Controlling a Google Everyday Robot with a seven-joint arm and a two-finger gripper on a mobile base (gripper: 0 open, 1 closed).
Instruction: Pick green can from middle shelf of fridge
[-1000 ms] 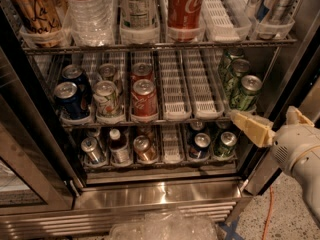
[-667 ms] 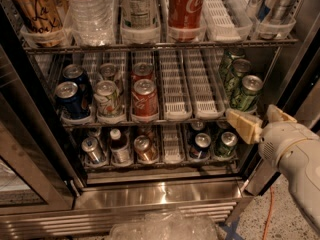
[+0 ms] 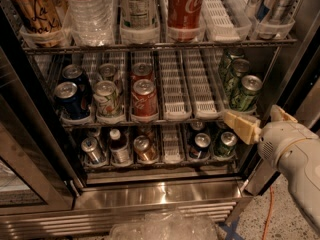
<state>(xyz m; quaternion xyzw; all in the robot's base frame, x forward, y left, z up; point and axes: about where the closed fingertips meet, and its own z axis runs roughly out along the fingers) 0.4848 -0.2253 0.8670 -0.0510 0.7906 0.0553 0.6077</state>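
Observation:
Three green cans stand in a row in the far-right lane of the middle shelf [image 3: 197, 91]; the front green can [image 3: 246, 93] has a silver top with a pull tab. My gripper [image 3: 260, 120] is open and empty, with cream fingers [image 3: 241, 126]. It hovers at the right edge of the fridge [image 3: 150, 194], just below and in front of the front green can. One fingertip reaches the shelf's front edge under the can. The white arm trails off to the lower right.
On the same shelf stand dark blue cans [image 3: 70, 96], whitish printed cans [image 3: 106, 98] and red cola cans [image 3: 144, 94]; two white lanes are bare. A bottle and several cans stand on the upper shelf. Small cans sit below. Crinkled plastic [image 3: 165, 226] and an orange cable [image 3: 267, 209] lie on the floor.
My gripper and arm have shifted a little to the left, toward the front of the green-can lane. The cans have not moved.

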